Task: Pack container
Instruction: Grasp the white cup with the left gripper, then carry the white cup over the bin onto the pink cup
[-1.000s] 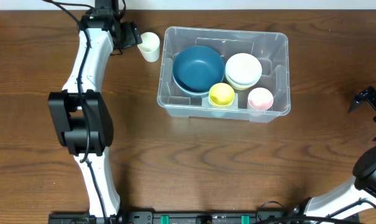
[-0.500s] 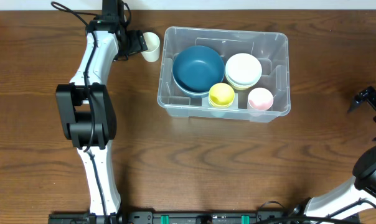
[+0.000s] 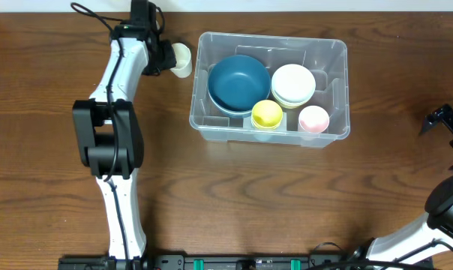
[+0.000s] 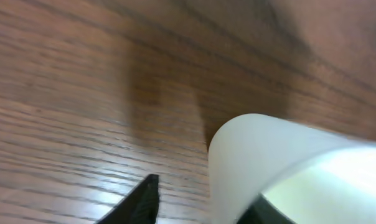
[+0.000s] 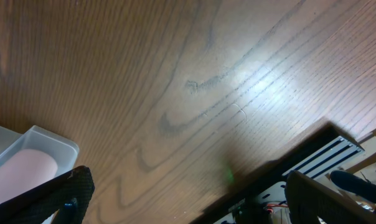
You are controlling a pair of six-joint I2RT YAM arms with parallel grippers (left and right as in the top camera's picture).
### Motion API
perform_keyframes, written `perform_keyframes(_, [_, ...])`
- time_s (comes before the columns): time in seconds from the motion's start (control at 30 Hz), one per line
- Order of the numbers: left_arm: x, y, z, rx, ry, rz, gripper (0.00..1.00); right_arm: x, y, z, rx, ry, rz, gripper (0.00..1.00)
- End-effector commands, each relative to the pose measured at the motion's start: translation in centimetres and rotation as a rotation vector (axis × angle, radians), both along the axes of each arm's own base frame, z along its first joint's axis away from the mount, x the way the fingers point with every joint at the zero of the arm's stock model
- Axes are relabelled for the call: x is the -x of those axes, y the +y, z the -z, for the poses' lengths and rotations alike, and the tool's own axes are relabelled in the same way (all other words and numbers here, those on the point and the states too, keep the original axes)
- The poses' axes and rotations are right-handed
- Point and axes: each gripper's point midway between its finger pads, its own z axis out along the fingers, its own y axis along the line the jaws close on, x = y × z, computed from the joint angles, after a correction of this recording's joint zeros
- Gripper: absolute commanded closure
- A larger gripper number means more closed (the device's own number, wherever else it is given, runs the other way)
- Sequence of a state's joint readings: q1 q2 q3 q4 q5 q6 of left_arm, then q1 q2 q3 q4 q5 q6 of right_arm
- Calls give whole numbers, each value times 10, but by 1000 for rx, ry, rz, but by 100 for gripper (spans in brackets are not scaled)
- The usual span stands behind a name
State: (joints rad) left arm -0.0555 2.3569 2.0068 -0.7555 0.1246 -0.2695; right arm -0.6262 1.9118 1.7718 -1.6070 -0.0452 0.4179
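Left jaws are hard up against the small cream plastic cup at the back of the wooden bench, just left of the large clear plastic rectangular bin. The wrist view is too close: one dark fingertip sits left of the cup wall and the other side is hidden, so I can't tell if they're spread or pinching.

Right jaws are spread wide and empty, well off to the right.

The bin sits mid-bench toward the back. It holds a dark-blue round bowl, stacked white bowls, a yellow cup and a pink cup.

Step reads as cup pickup. Confirm a firm pinch before lifting, since the thin wall will likely flex or slip. Lift clear of the bin rim, keep the cup level, and lower it into the free strip along the far wall rather than dropping it.
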Motion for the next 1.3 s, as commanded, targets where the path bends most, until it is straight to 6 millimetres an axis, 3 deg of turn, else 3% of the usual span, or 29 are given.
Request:
perform_keyframes(0.0, [7, -8, 25, -1, 55, 18, 74, 3, -2, -7, 17, -16, 25, 1])
perform_keyframes(0.17, [6, -7, 18, 0, 41, 16, 93, 3, -2, -7, 17, -16, 25, 1])
perform_keyframes(0.3, [4, -1, -2, 1, 9, 6, 94, 3, -2, -7, 17, -16, 25, 1])
perform_keyframes(0.4, [3, 4, -34, 2, -42, -2, 94, 3, -2, -7, 17, -16, 25, 1])
perform_keyframes(0.47, [3, 8, -65, 5, -96, -9, 94, 3, -2, -7, 17, -16, 25, 1])
perform_keyframes(0.6, [12, 10, -149, 11, -244, -12, 94, 3, -2, -7, 17, -16, 25, 1])
perform_keyframes(0.73, [39, -2, -240, 37, -413, 16, 94, 3, -2, -7, 17, -16, 25, 1])
perform_keyframes(0.8, [62, -25, -283, 95, -490, 77, 94, 3, -2, -7, 17, -16, 25, 1])
perform_keyframes(0.87, [91, -59, -322, 170, -561, 175, 94, 3, -2, -7, 17, -16, 25, 1])
perform_keyframes(1.0, [143, -131, -364, 240, -638, 358, 94, 3, -2, -7, 17, -16, 25, 1])
perform_keyframes(1.1, [175, -192, -368, 275, -642, 515, 94, 3, -2, -7, 17, -16, 25, 1])
perform_keyframes(1.27, [200, -266, -333, 192, -593, 627, 94, 3, -2, -7, 17, -16, 25, 0])
